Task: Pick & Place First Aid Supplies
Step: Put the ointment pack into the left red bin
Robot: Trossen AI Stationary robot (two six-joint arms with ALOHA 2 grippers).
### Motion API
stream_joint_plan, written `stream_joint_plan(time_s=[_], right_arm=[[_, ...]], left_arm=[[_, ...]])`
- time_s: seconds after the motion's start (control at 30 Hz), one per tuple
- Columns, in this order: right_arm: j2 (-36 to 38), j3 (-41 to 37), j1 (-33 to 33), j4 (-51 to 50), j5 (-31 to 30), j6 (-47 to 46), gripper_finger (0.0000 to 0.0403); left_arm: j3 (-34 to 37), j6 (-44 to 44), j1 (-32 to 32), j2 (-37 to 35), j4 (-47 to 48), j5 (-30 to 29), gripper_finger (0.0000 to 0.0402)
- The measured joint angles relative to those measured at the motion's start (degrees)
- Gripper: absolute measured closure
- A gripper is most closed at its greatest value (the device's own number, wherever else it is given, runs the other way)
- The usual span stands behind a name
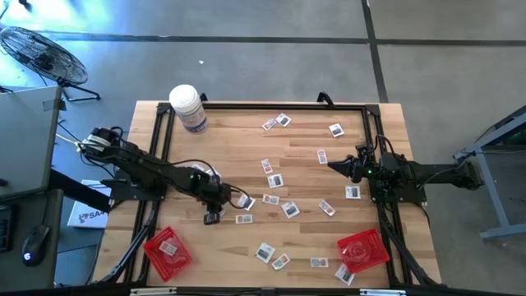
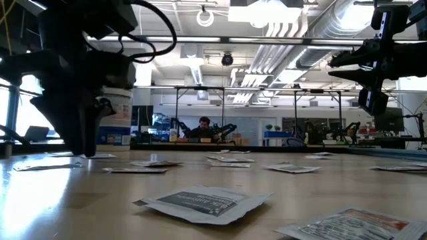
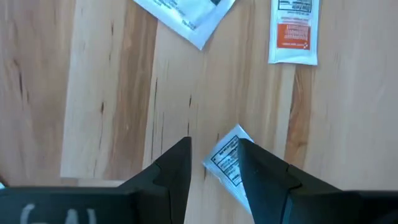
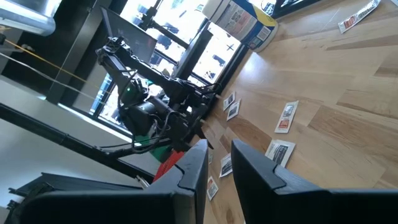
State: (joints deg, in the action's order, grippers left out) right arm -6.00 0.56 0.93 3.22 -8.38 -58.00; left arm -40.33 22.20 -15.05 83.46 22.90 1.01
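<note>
Several small white packets with dark and red print lie flat across the wooden table (image 1: 238,156), such as one packet (image 1: 275,179). My left gripper (image 1: 213,217) points down, tips at table level (image 2: 83,153), and is open (image 3: 214,155). One packet (image 3: 225,155) lies flat between the fingers, turned cornerwise, its far part hidden under one finger (image 3: 261,174). My right gripper (image 1: 333,164) hangs well above the table's right half, touching nothing, with only a narrow gap between its fingers (image 4: 219,155). My left gripper comes from above, pointing down, with one finger (image 3: 261,174) over the packet's hidden half, beside its printed part (image 3: 227,163). The other finger (image 3: 177,168) stands clear of the packet. The packet lies flat on the table. Whether the finger touches it, I cannot tell.
A red tray (image 1: 156,247) at the near left holds a packet; a second red tray (image 1: 374,247) sits at the near right. A large white bottle (image 1: 187,107) stands at the far left corner. A black frame (image 1: 263,105) rims the table. A person (image 2: 202,127) sits far behind.
</note>
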Motion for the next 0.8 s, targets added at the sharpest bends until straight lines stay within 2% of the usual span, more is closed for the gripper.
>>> stream_joint_plan(time_s=[0.3,0.53,0.7,0.8], right_arm=[[0.0,0.0,0.0,0.0,0.0,0.0,0.0339],[0.0,0.0,0.0,0.0,0.0,0.0,0.0339],[0.0,0.0,0.0,0.0,0.0,0.0,0.0339],[0.0,0.0,0.0,0.0,0.0,0.0,0.0339]], left_arm=[[0.1,-0.3,0.0,0.0,2.9,-0.2,0.0273],[2.8,-1.1,0.0,0.0,-3.5,-0.1,0.0273],[4.1,-1.2,-0.3,-0.1,-4.8,-0.1,0.0273],[4.3,-1.2,-1.9,-0.1,-5.1,-2.0,0.0273]])
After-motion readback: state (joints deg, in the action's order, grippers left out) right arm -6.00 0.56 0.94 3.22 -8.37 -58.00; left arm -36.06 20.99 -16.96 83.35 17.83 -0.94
